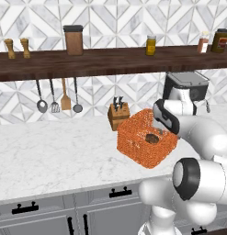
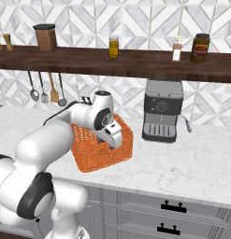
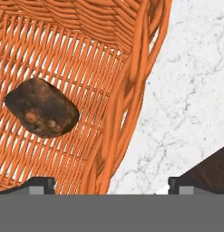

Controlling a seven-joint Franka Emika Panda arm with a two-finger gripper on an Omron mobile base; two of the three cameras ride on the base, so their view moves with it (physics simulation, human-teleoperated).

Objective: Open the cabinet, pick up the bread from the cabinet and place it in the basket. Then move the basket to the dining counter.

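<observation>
Fingertips of the two-finger gripper are seen spread apart in the hand view, one on each side of the near wall of the boxy bright orange woven-mesh basket, so the claw is judged to be parted and not yet closed on anything. The rim of the basket runs up between the two dark tips, with marble at the right and the basket floor at the left.

Inside the basket, on its woven floor, the small dark brown oval lump of bread is seen lying loose, left of the gripped-for wall. The basket rests on the white grey-veined marble worktop, near a wooden knife block on its far side; a grey coffee machine stands to its right.

Trouble is most likely from the grasp: a thin, flexible mesh wall may be pinched off-centre, so the basket may tilt when lifted and the bread may roll or be tipped out. If the fingers are closed too shallowly, the rim may slip free. During the carry to the dining counter, the knife block or coffee machine may be clipped.
</observation>
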